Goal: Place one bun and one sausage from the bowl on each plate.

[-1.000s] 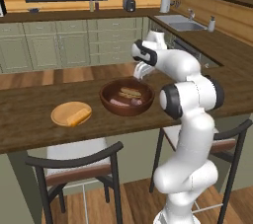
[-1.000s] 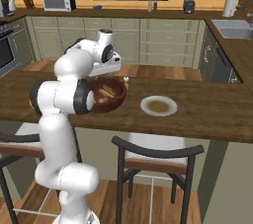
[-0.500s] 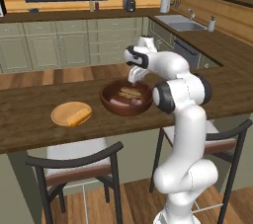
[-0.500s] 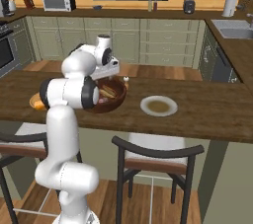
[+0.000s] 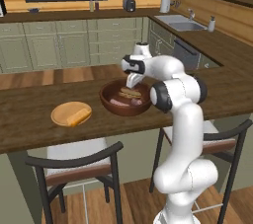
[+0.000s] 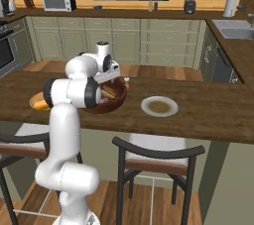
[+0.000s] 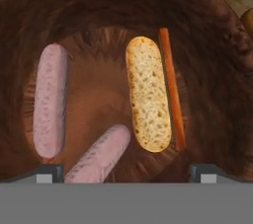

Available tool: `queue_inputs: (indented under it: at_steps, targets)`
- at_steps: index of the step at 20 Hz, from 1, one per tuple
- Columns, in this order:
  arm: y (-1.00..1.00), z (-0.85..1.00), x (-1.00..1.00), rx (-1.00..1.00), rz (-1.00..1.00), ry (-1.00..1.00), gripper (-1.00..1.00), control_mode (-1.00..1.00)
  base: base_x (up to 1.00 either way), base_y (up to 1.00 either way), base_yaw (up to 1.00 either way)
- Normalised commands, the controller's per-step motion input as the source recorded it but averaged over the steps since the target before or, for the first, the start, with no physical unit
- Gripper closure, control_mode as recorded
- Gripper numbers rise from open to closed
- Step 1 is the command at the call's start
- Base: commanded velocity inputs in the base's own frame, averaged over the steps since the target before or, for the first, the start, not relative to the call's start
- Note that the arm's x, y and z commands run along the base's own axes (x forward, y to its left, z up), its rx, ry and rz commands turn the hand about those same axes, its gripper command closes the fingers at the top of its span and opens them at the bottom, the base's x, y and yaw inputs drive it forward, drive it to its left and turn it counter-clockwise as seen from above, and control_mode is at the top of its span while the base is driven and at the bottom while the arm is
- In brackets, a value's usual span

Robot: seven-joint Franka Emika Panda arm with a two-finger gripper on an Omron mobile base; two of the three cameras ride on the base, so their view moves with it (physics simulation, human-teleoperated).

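The dark wooden bowl (image 5: pixel 122 110) (image 6: pixel 107 106) stands mid-counter. In the hand view its inside (image 7: pixel 123 1) holds one bun (image 7: pixel 148 94) lying lengthwise and two pink sausages (image 7: pixel 49 100) (image 7: pixel 99 155). My gripper (image 5: pixel 131 82) (image 6: pixel 114 77) (image 7: pixel 126 173) hangs open just above the bowl, pointing down into it, with nothing between its fingertips (image 7: pixel 49 172). The light wooden plate (image 5: pixel 62 114) (image 6: pixel 33 101) left of the bowl carries a bun (image 5: pixel 79 116). The pale grey plate (image 6: pixel 158 106) lies right of the bowl, bare.
Two dark bar stools (image 5: pixel 74 161) (image 6: pixel 158 152) stand against the counter's near edge. Beyond the counter are cabinets and a sink (image 5: pixel 183 24). My arm's upper links (image 6: pixel 69 90) hide part of the wooden plate in the right base view.
My gripper has swung left and come down from beside the bowl's far right rim to over its middle. Its jaws have stayed open. Bowl and plates have not moved.
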Motion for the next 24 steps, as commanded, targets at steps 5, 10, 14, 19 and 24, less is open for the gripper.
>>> queue_inputs:
  at_steps: [5,10,14,19,24]
  targets:
    - [0.01,-0.16,0.2,-0.02,0.0,-0.01,-1.0,-1.0,0.0,0.0,0.0]
    - [0.02,-0.26,0.33,-0.03,0.0,0.0,-1.0,-1.0,0.0,0.0,0.0]
    - [0.03,-0.22,0.19,-0.01,0.0,0.0,-1.0,-1.0,0.0,0.0,0.0]
    - [0.06,-0.08,0.11,0.0,0.0,0.0,-1.0,-1.0,0.0,0.0,0.0]
    - [0.01,-0.15,0.06,0.0,0.0,0.0,-1.0,-1.0,0.0,0.0,0.0]
